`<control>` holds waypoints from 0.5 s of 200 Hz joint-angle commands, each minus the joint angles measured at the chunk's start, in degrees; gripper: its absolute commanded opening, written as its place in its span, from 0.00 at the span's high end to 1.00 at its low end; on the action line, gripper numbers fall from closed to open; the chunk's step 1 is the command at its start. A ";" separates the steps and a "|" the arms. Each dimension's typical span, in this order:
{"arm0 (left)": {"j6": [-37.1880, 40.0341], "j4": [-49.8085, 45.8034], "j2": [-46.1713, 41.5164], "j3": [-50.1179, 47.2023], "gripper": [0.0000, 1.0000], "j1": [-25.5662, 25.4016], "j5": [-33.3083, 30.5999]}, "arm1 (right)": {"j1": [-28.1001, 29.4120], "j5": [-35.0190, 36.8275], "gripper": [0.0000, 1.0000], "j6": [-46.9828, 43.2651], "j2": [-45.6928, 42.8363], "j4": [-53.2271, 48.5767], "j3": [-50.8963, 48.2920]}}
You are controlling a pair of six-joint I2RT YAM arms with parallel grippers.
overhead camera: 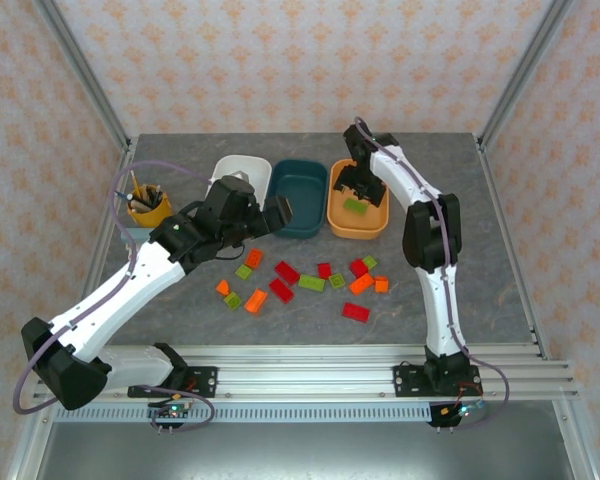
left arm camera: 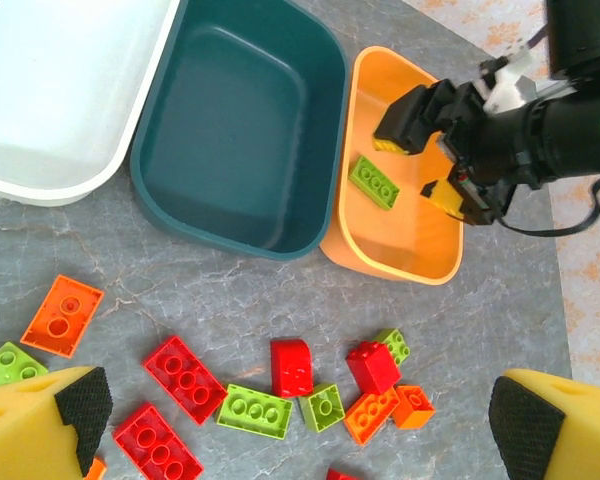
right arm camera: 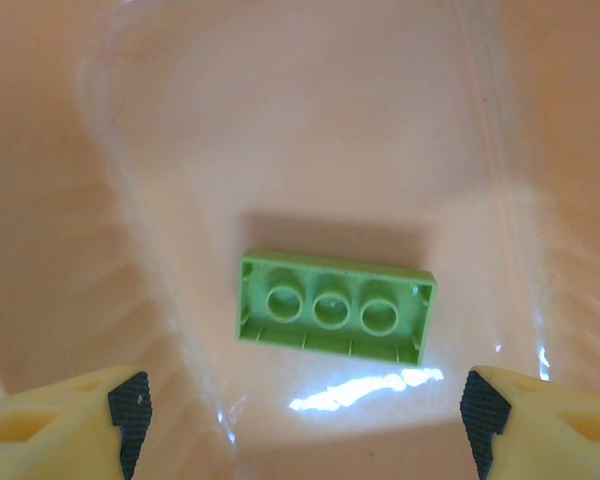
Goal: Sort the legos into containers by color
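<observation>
Grey marbled tabletop is carrying everything, with patterned walls standing behind it. Along the far edge three tubs are sitting side by side: white [overhead camera: 242, 172] toward the left, teal [overhead camera: 300, 195] in the middle, orange [overhead camera: 358, 215] toward the right. The teal tub is showing a bare floor. The white tub is looking empty where visible, though the left arm is covering part of it. The orange tub is holding one oblong green brick [right arm camera: 335, 305], lying flat on its floor, seemingly hollow side up. The right gripper [right arm camera: 305, 415] is hanging over that tub with its jaws spread wide on either side of the brick, touching nothing and gripping nothing. The left gripper [left arm camera: 300, 415] is hovering above the tabletop just in front of the teal tub, its jaws standing fully apart and empty. The other legos [overhead camera: 287, 271] are lying scattered across the middle of the tabletop, between the tubs and the near edge: red, orange and green, some touching neighbours. They are probably going to handle as light, rigid, hard plastic, not fragile but smooth enough to skid or twist out of a loose pinch. Squeezing each across its narrow width, pads on the flat long sides, is looking safest. Starting with bricks lying apart from the others is likely the easier course.
</observation>
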 commanded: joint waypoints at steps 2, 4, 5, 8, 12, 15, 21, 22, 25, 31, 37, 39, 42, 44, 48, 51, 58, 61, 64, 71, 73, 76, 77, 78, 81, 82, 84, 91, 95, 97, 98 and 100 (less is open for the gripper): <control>-1.60 -6.26 -2.08 1.52 0.00 0.50 -2.47 | 1.69 3.39 0.19 -1.55 -10.41 -2.11 -0.31; -1.74 -6.65 -2.19 1.46 0.00 0.50 -2.63 | 1.87 3.48 0.19 -1.68 -11.09 -1.95 -0.70; -1.82 -6.93 -2.26 1.45 0.00 0.50 -2.78 | 1.95 3.55 0.19 -1.75 -11.46 -1.87 -0.96; -1.97 -7.75 -2.44 1.44 0.00 0.46 -3.17 | 2.09 3.73 0.19 -1.82 -12.44 -1.61 -1.68; -2.31 -8.80 -2.71 1.38 0.00 0.50 -3.74 | 2.47 3.93 0.19 -2.08 -14.00 -1.19 -2.66; -2.64 -9.46 -2.93 1.30 0.00 0.58 -4.12 | 2.65 4.09 0.19 -2.18 -15.14 -0.81 -3.65; -3.18 -11.13 -3.33 0.98 0.00 0.67 -4.89 | 3.29 4.27 0.19 -2.58 -17.31 0.07 -5.72; -3.29 -11.41 -3.44 0.90 0.00 0.67 -5.00 | 3.36 4.30 0.19 -2.64 -17.81 0.15 -6.07; -3.62 -12.20 -3.77 0.71 0.00 0.80 -5.28 | 3.72 4.34 0.20 -2.81 -19.26 0.75 -7.14; -4.30 -13.64 -4.31 0.24 0.00 1.02 -5.88 | 4.37 4.43 0.20 -3.23 -21.84 1.90 -9.67; -4.94 -15.02 -5.01 -0.67 0.00 1.27 -6.28 | 5.10 4.16 0.20 -3.47 -24.53 3.16 -12.39; -5.15 -15.41 -5.28 -0.95 0.00 1.40 -6.51 | 5.43 4.00 0.20 -3.59 -25.39 3.67 -13.32; -5.40 -15.97 -5.73 -1.46 0.00 1.58 -6.74 | 5.81 3.74 0.20 -3.72 -26.82 4.50 -14.93; -5.59 -16.35 -5.96 -1.81 0.00 1.67 -6.86 | 6.11 3.33 0.20 -3.85 -27.78 5.13 -16.02; -6.02 -17.18 -6.50 -2.56 0.00 1.88 -7.22 | 6.63 2.41 0.20 -4.14 -29.73 6.55 -18.38; -6.30 -17.73 -6.92 -3.20 0.00 2.07 -7.41 | 7.10 1.67 0.20 -4.34 -31.25 7.78 -20.26; -7.08 -19.02 -7.92 -4.92 0.00 2.58 -7.72 | 8.38 -0.22 0.20 -4.84 -34.85 10.58 -24.77; -7.35 -19.61 -8.20 -5.69 0.00 2.92 -7.78 | 8.96 -1.05 0.21 -5.08 -36.31 11.74 -26.32; -7.70 -20.26 -8.47 -6.43 0.00 3.29 -7.64 | 9.68 -1.60 0.21 -5.35 -37.77 12.62 -28.52; -8.24 -21.56 -8.95 -8.30 0.00 4.31 -7.07 | 11.51 -3.27 0.21 -6.09 -41.14 15.51 -32.76; -8.37 -21.81 -8.99 -8.86 0.00 4.69 -6.88 | 12.04 -3.79 0.21 -6.27 -42.02 16.25 -33.97; -8.49 -22.29 -9.15 -9.77 0.00 5.26 -6.49 | 12.88 -4.68 0.21 -6.60 -43.32 17.33 -35.78; -8.54 -22.45 -9.16 -10.05 0.00 5.43 -6.33 | 13.16 -4.97 0.21 -6.67 -43.70 17.71 -36.35; -8.56 -22.52 -9.21 -10.19 0.00 5.60 -6.21 | 13.44 -5.24 0.21 -6.75 -44.15 18.02 -36.94; -8.59 -22.78 -9.27 -11.16 0.00 6.06 -5.77 | 14.24 -6.11 0.20 -6.96 -45.36 18.87 -38.59; -8.59 -22.86 -9.26 -11.50 0.00 6.06 -5.46 | 14.50 -6.34 0.20 -6.94 -45.73 19.22 -39.16; -8.59 -22.93 -9.26 -12.18 0.00 6.40 -5.09 | 15.10 -6.77 0.20 -7.03 -46.38 19.88 -40.25; -8.66 -23.00 -9.29 -14.26 0.00 7.43 -4.04 | 16.84 -8.59 0.20 -6.96 -48.58 21.61 -43.80; -8.79 -22.76 -9.29 -15.47 0.00 8.00 -3.51 | 17.56 -9.70 0.20 -6.65 -49.64 22.52 -45.76; -8.88 -22.64 -9.27 -16.15 0.00 8.27 -3.24 | 18.06 -10.19 0.20 -6.41 -50.10 22.86 -46.62; -8.95 -22.53 -9.26 -16.40 0.00 8.38 -3.08 | 18.26 -10.44 0.20 -6.35 -50.21 23.11 -47.04; -9.12 -22.28 -9.26 -16.93 0.00 8.69 -2.74 | 18.63 -10.88 0.20 -6.22 -50.70 23.47 -47.91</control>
